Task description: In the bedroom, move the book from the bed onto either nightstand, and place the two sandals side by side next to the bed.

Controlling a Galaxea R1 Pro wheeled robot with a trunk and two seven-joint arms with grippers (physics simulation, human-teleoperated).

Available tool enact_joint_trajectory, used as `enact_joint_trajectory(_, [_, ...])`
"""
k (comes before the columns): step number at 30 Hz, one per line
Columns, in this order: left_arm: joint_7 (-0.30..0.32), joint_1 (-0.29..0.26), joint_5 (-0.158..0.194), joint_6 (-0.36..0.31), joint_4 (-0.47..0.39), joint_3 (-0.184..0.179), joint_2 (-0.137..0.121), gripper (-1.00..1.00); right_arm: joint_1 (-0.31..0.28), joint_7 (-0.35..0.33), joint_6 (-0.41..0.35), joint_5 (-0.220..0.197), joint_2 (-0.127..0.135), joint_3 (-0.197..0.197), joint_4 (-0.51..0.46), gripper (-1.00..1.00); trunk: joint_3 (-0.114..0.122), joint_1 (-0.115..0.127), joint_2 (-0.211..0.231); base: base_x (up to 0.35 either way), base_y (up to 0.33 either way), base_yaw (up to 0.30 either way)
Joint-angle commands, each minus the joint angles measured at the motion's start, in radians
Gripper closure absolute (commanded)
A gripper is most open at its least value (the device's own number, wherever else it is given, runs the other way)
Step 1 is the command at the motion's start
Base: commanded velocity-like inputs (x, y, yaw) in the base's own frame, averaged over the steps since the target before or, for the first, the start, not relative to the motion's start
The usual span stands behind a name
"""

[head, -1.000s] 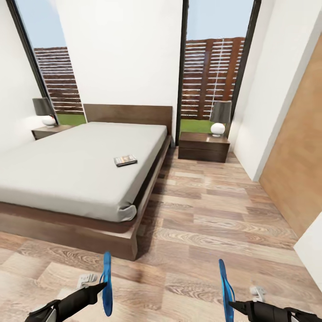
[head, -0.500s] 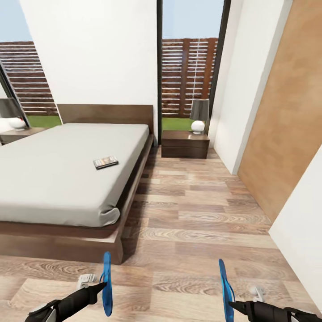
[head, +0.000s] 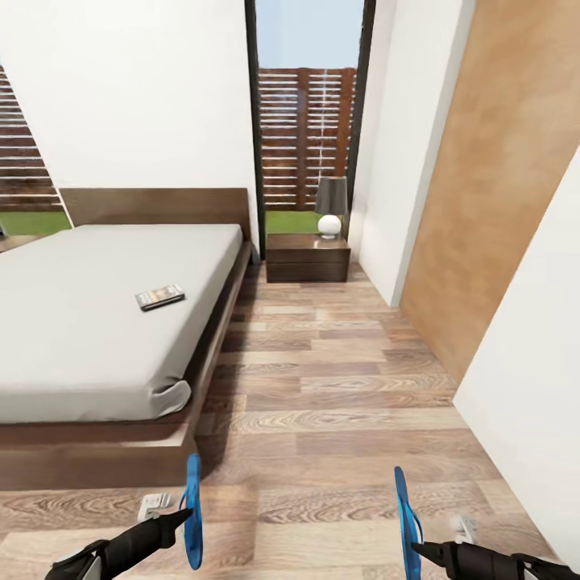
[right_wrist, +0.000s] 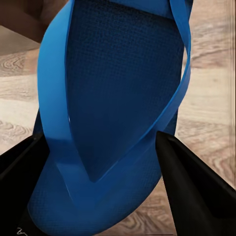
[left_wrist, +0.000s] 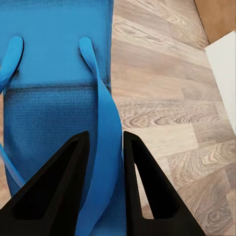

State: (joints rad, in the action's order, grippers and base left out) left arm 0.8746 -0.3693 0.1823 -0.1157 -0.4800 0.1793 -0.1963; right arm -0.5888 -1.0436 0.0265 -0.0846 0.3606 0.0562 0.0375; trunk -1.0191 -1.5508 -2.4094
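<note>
While facing the bedroom aisle, each arm carries one bright blue flat sandal edge-up.
Left gripper pinches the left sandal strap; right gripper clamps the right sandal; dark orange-banded paperback lies on grey mattress.

**Black arms, black wedge fingers**

My left gripper and right gripper both end matte black, tapering forearms. In the wrist views I see pointed black wedge fingers, hollow-faced. A small white fitting sits by each wrist.
</note>
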Motion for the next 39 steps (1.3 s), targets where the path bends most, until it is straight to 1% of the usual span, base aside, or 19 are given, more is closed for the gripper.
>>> enact_joint_trajectory(1, [0.004, 0.000, 0.007, -0.010, 0.000, 0.002, 0.000, 1.00, -0.002, -0.003, 0.003, 0.000, 0.000, 0.005, 0.004, 1.00, -0.001, 0.000, 0.000, 0.000, 0.000, -0.264])
enact_joint_trajectory(20, [0.003, 0.000, 0.006, -0.010, 0.000, 0.002, 0.000, 1.00, -0.002, -0.003, 0.003, 0.000, 0.000, 0.005, 0.004, 1.00, -0.001, 0.000, 0.000, 0.000, 0.000, -0.268])
enact_joint_trajectory(27, [0.003, 0.000, 0.008, -0.010, 0.001, 0.003, 0.000, 1.00, -0.002, -0.003, 0.003, 0.000, 0.000, 0.005, 0.004, 1.00, -0.001, 0.000, 0.000, 0.056, -0.028, -0.036])
enact_joint_trajectory(39, [0.003, 0.000, 0.008, -0.010, 0.001, 0.003, 0.000, 1.00, -0.002, -0.003, 0.003, 0.000, 0.000, 0.005, 0.004, 1.00, -0.001, 0.000, 0.000, 0.258, -0.142, -0.001])
